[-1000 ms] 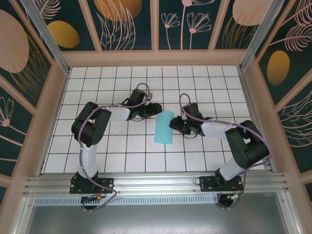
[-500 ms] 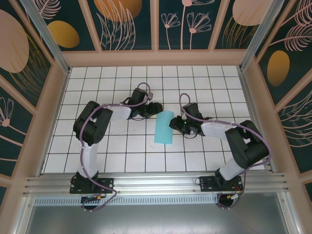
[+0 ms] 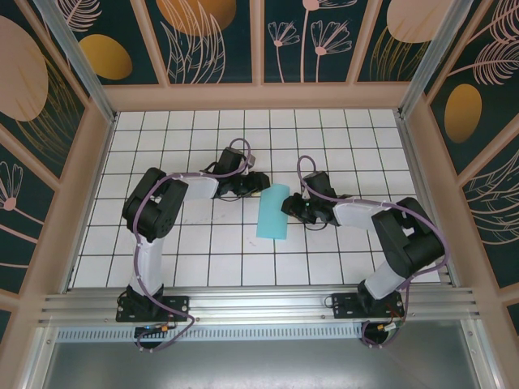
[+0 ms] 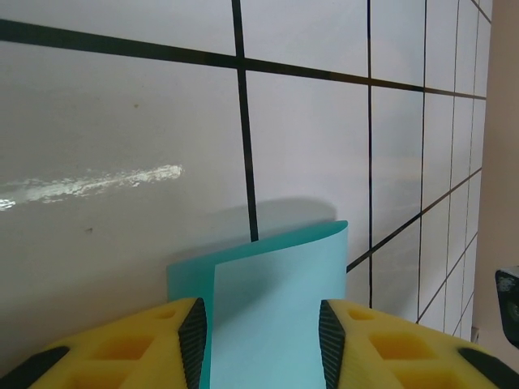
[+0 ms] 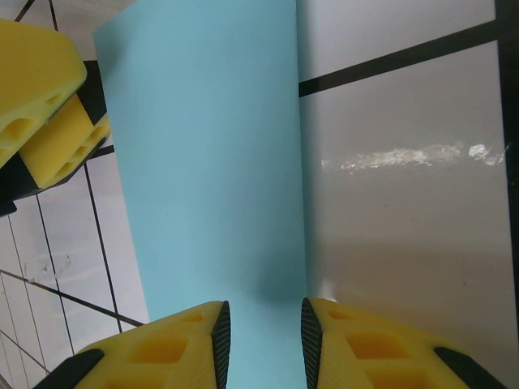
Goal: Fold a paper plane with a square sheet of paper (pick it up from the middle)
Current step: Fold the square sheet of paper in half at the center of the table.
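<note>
The square sheet of paper (image 3: 272, 212) lies folded in half as a turquoise strip at the middle of the table. Its far end curls up, and the two layers gape there (image 4: 276, 267). My left gripper (image 3: 261, 183) is at that far end, low over the table. Its jaws stand apart with the paper (image 4: 268, 324) spanning the gap between the pads, so the left gripper (image 4: 261, 344) is open. My right gripper (image 3: 289, 207) is at the strip's right long edge, and the right gripper (image 5: 265, 344) is open over the paper (image 5: 203, 162). That edge runs to its right pad.
The white gridded table (image 3: 203, 243) is walled by a wooden frame (image 3: 89, 186) on three sides. The left gripper's yellow fingers (image 5: 36, 89) show in the right wrist view, close beside the paper's far end. Open tiles lie in front of the strip.
The left arm has shifted slightly, and its jaws have drawn a little closer together. The folded paper and the right arm have stayed where they were.
</note>
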Action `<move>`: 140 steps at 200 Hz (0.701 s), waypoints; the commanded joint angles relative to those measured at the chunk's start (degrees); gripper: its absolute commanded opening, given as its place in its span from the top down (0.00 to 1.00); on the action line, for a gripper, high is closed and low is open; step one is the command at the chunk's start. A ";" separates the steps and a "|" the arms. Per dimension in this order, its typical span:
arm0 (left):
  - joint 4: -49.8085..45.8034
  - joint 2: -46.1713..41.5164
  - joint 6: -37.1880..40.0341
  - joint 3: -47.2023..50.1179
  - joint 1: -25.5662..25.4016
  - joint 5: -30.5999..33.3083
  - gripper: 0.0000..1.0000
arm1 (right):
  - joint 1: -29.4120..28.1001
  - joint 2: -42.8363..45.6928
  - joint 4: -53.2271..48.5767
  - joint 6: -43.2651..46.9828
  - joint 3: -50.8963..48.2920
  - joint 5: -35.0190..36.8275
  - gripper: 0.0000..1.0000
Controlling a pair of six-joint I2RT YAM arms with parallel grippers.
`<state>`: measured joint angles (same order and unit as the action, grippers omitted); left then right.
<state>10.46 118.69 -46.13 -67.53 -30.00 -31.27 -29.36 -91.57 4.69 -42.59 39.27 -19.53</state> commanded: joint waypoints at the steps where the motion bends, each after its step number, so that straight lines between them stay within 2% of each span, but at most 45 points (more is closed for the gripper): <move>1: -1.17 -0.60 1.47 -0.64 0.13 -1.83 0.57 | -0.34 -0.77 1.42 -0.85 0.80 -0.42 0.67; 85: 4.16 -6.62 0.04 7.15 -0.15 -7.20 0.59 | -0.35 -1.72 2.00 -0.92 1.32 -1.04 0.67; 140: 11.28 -9.67 -3.27 12.16 -0.18 -12.49 0.58 | -0.43 -1.54 2.43 -1.07 1.12 -1.38 0.67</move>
<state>16.69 111.61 -47.37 -57.32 -30.00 -40.27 -29.36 -92.79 5.54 -42.59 39.27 -19.81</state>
